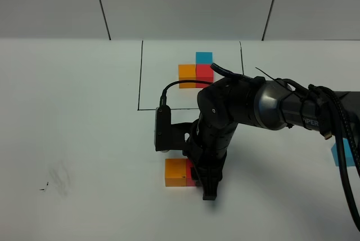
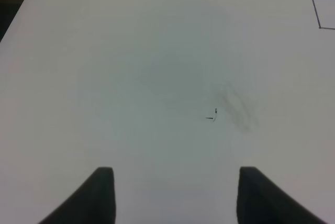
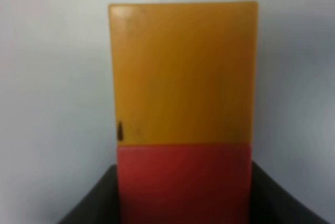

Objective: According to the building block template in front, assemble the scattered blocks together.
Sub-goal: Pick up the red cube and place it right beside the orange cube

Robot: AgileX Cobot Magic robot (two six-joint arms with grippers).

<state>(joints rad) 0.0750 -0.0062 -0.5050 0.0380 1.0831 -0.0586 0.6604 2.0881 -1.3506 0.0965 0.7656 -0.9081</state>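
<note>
We see the right end effector (image 3: 183, 195) low over the near middle of the desk (image 1: 84, 139), its fingers (image 3: 97, 200) pressed against the two sides of the red cube (image 3: 183, 182) and closed on it. That cube sits touching the right face of the orange cube (image 1: 175, 172), the two forming a row. The blue cube (image 1: 340, 154) lies well apart at the right edge, partly behind the arm's cables. The building block template (image 1: 205, 74) stands at the far middle inside the black drawn rectangle (image 1: 139, 77): orange left, red right, blue behind the red. The left end effector (image 2: 172, 192) hangs over bare desk with its fingers spread wide, holding nothing.
</note>
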